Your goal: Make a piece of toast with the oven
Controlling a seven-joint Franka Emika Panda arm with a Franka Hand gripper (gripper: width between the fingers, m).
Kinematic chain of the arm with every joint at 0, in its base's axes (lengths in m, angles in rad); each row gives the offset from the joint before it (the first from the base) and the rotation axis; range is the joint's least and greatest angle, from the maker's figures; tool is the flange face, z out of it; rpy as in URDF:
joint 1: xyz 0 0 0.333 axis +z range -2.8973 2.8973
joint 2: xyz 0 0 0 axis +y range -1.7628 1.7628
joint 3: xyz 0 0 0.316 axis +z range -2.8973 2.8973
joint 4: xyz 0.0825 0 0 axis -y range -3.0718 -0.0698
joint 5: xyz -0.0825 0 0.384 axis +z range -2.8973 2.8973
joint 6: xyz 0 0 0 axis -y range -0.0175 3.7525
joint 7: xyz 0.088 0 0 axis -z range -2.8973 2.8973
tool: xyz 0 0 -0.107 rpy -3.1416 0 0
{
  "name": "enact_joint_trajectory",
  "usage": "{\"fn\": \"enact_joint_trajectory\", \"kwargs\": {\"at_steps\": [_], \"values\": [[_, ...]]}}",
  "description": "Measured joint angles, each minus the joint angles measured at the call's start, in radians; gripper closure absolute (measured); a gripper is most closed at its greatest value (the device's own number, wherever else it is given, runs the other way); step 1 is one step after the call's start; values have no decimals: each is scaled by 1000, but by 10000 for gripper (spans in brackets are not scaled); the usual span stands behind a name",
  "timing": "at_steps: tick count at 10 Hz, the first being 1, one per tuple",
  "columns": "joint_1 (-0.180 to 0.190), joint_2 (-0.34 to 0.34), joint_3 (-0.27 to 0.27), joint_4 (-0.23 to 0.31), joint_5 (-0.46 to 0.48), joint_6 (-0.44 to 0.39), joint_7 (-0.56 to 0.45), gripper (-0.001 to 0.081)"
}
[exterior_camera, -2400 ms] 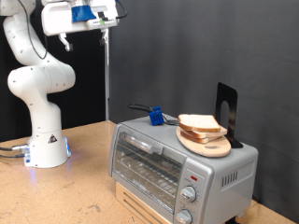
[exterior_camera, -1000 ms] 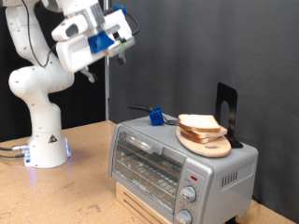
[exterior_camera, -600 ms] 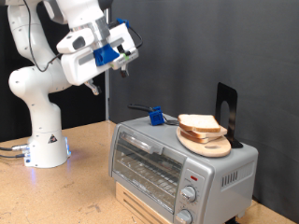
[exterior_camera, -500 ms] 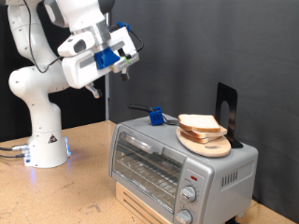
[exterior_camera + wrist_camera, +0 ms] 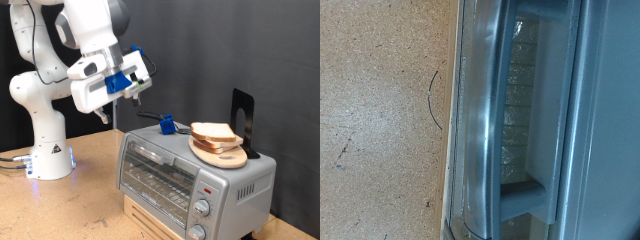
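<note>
The silver toaster oven (image 5: 190, 175) stands on a wooden base at the exterior view's lower right, with its door shut. A pale slice of toast (image 5: 212, 131) lies on top of a stack on a round wooden board (image 5: 228, 158) on the oven's roof. My gripper (image 5: 138, 94) hangs above and to the left of the oven, tilted down toward its front. Nothing shows between its fingers. The wrist view shows no fingers, only the oven's door handle (image 5: 485, 120) and glass door (image 5: 525, 100) close below and the wooden table top at the left.
A blue object with a black handle (image 5: 167, 125) lies on the oven's roof to the left of the board. A black upright plate (image 5: 242, 118) stands behind the board. The wooden table (image 5: 70, 205) stretches left of the oven, with the arm's base (image 5: 48, 155) on it.
The arm has swung down and to the right from high up. The gripper is now lower and closer to the oven's front. The bread and oven have not moved.
</note>
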Motion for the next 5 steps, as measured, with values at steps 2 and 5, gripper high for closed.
{"fn": "enact_joint_trajectory", "kwargs": {"at_steps": [2,5], "values": [[6,-2,-10,-1,62,8,-25,-2],[6,20,2,-47,89,94,-20,-2]]}}
